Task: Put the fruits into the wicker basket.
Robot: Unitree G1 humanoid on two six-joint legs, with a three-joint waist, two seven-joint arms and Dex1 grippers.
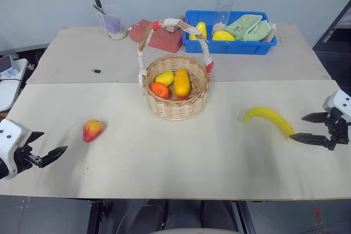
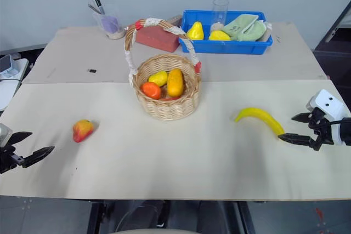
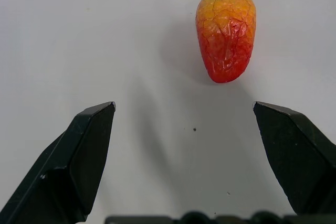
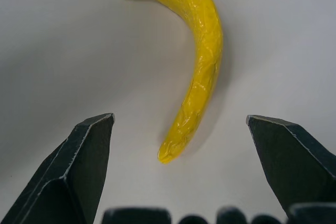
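A small red-and-yellow fruit lies on the table at the left. My left gripper stands open a short way to its left, nothing between the fingers. A curved yellow banana lies at the right, and my right gripper is open just beyond its near end. The wicker basket with its taped arched handle stands in the middle, holding an orange and two yellow fruits. In the wrist views the red-and-yellow fruit and the banana each lie ahead of the spread fingers.
A blue bin with yellow pear-like fruits, a glass and a green cloth stands at the back. A red block and a clear cup sit at the back left. A small dark object lies on the table.
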